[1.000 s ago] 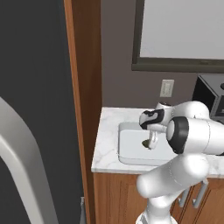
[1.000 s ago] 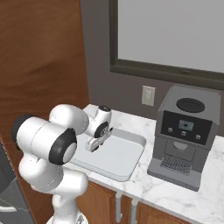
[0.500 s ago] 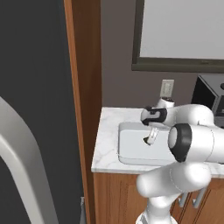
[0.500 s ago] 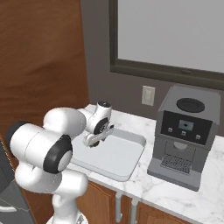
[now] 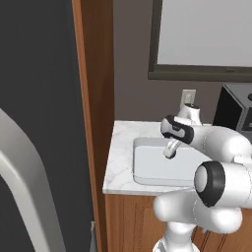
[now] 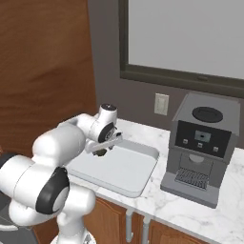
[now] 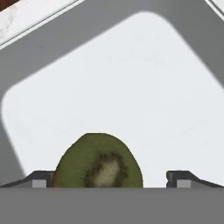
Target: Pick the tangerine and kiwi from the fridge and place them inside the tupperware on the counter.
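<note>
From the left base view, the gripper (image 5: pixel 170 151) hangs over the tupperware (image 5: pixel 147 167), a shallow white rectangular tray with rounded corners and a low rim. It sits on the counter (image 5: pixel 118 157), smooth white marble with grey veins over a reddish-brown wooden cabinet (image 5: pixel 128 221). To the left of the gripper stands the fridge (image 5: pixel 34 123), dark grey, with a long curved pale handle (image 5: pixel 24 187). Behind the gripper, a wall outlet (image 5: pixel 187 97) is set in the grey wall.

From the right base view, the gripper (image 6: pixel 102 145) is just above the tupperware (image 6: pixel 124 169) near its back left corner, and a small dark lump, the kiwi (image 6: pixel 101 152), shows just under the fingers. To the right of the gripper stands a boxy grey coffee machine (image 6: pixel 202 147).

In the hand view, the two finger tips (image 7: pixel 39 178) stand wide apart, and the kiwi (image 7: pixel 98 162) is between them, nearer the left one, above the tray's smooth white floor (image 7: pixel 131 100). It is a rounded olive-green lump with its paler, dark-seeded cut face turned toward the camera. Whether the left tip touches it cannot be told, and its long axis cannot be made out from this angle.
</note>
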